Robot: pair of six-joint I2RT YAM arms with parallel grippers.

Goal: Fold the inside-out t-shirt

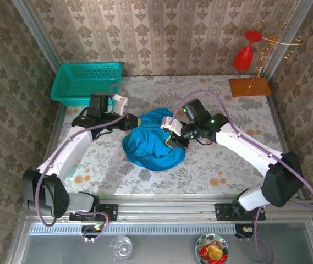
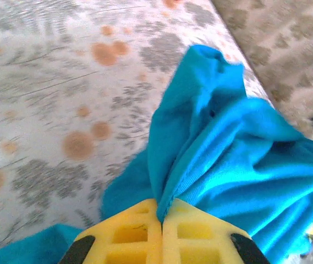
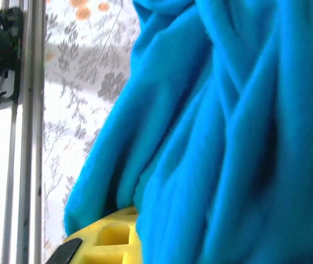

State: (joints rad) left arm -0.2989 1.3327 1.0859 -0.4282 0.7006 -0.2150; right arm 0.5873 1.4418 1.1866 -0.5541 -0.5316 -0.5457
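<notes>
Along the bottom edge of the top view stand a clear glass and a small patterned bowl, in front of a ribbed metal rail. Beyond it lies the table with its glossy floral cover. At mid-frame the inside-out t-shirt is a soft, creased teal-blue mound, slightly longer from top to bottom, with no collar or hem legible. The left gripper has its yellow lattice fingers pressed together on a ridge of cloth. The right gripper pinches the shirt's right side, fabric draping over one finger. Farther back are a rigid teal mesh basket at upper left, and a red goblet on a gold wire stand at upper right.
</notes>
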